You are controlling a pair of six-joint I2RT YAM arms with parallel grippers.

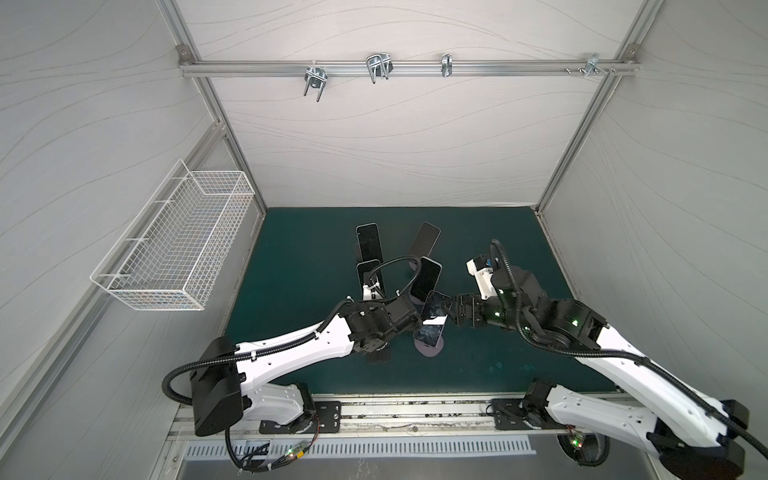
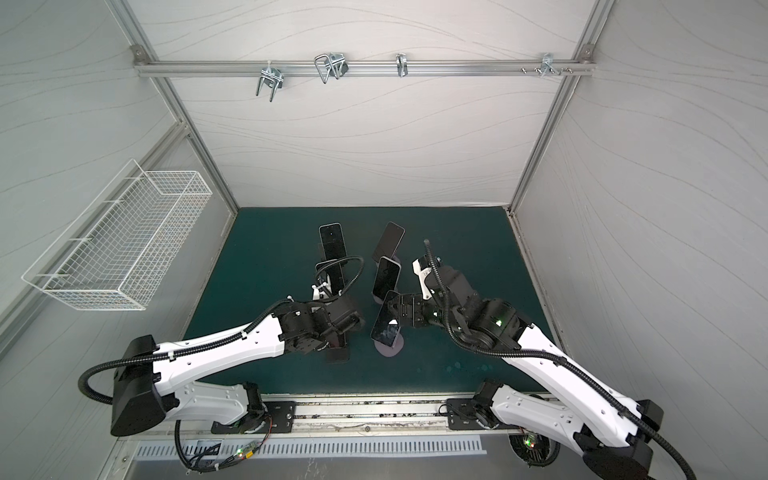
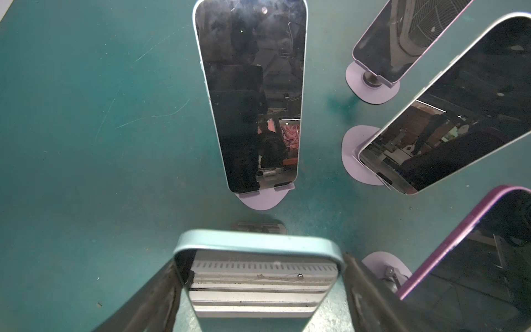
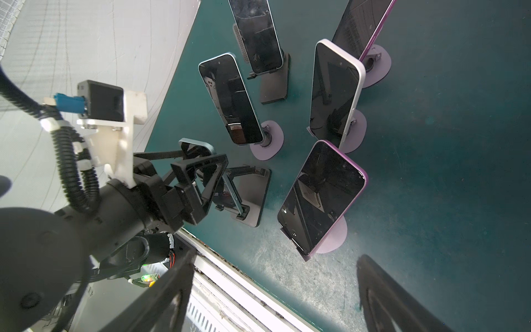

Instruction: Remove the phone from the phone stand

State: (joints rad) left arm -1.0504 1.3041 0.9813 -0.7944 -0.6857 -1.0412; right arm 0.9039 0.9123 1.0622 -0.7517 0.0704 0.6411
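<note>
Phone (image 3: 258, 283) straddled by left claw (image 3: 259, 258), grip unclear; right claw (image 4: 275, 257) open, hovering nearby.

In both top views the left arm (image 1: 291, 340) mostly hides the left gripper (image 3: 260, 258) and blue phone (image 3: 258, 243); their contact is unclear

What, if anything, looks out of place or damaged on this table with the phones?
Nothing is toppled or spilled; the phones lean on their stands. Only the green mat looks worn: fine scratches in the left wrist view and pale scuffing by the edge nearest the arms' bases.
</note>
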